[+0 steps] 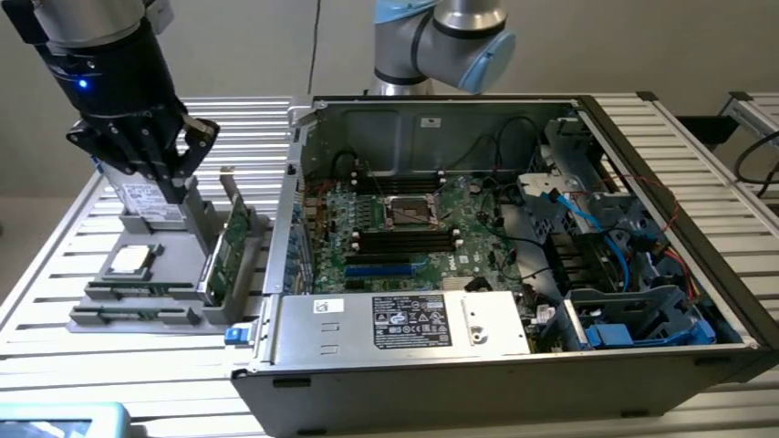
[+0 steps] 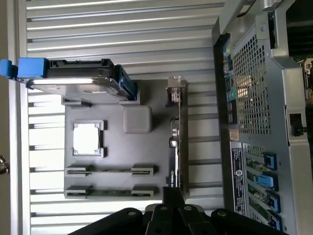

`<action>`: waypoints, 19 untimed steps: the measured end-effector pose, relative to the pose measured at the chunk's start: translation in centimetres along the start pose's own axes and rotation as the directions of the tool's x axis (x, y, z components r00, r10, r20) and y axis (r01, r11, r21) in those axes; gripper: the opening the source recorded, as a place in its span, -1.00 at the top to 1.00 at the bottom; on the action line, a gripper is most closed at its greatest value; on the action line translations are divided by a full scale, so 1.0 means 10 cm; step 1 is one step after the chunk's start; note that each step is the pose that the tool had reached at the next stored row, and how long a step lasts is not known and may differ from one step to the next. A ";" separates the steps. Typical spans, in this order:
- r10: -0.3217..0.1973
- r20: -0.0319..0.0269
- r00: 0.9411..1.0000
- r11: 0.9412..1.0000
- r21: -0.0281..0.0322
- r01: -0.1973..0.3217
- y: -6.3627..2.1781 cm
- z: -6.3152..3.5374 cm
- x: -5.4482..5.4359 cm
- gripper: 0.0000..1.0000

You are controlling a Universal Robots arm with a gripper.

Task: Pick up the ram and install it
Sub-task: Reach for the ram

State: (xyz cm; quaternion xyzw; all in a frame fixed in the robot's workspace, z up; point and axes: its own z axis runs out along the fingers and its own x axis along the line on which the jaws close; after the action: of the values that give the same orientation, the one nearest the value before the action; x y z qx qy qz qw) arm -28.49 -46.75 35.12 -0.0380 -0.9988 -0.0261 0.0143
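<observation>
The ram (image 2: pixel 111 192), a thin green stick, lies on edge in the outermost slot of a grey parts holder (image 2: pixel 117 152) on the slatted table. My black gripper (image 1: pixel 182 203) hangs over that holder (image 1: pixel 134 318), beside the computer case on the exterior view's left. Its fingers are shut with nothing between them. In the wrist view the gripper (image 2: pixel 172 195) sits over the end of the upright green expansion card (image 2: pixel 175 142), a little to one side of the ram. The open computer case (image 1: pixel 512 365) shows the motherboard (image 1: pixel 402 237) with its black memory slots.
The holder also carries a hard drive (image 2: pixel 73 83) with blue rails, a CPU (image 2: pixel 88 138) and a second slot holder (image 2: pixel 111 171). The case's perforated wall (image 2: pixel 249 93) stands close beside the holder. Cables and a drive cage fill the case on the exterior view's right.
</observation>
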 end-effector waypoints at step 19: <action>0.000 0.000 1.000 1.000 0.001 0.000 -0.189 0.311 0.53 0.79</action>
State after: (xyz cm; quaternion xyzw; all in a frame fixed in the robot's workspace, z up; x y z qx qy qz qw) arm -34.04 -48.07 32.08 -0.0380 -0.9988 -0.0257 0.0144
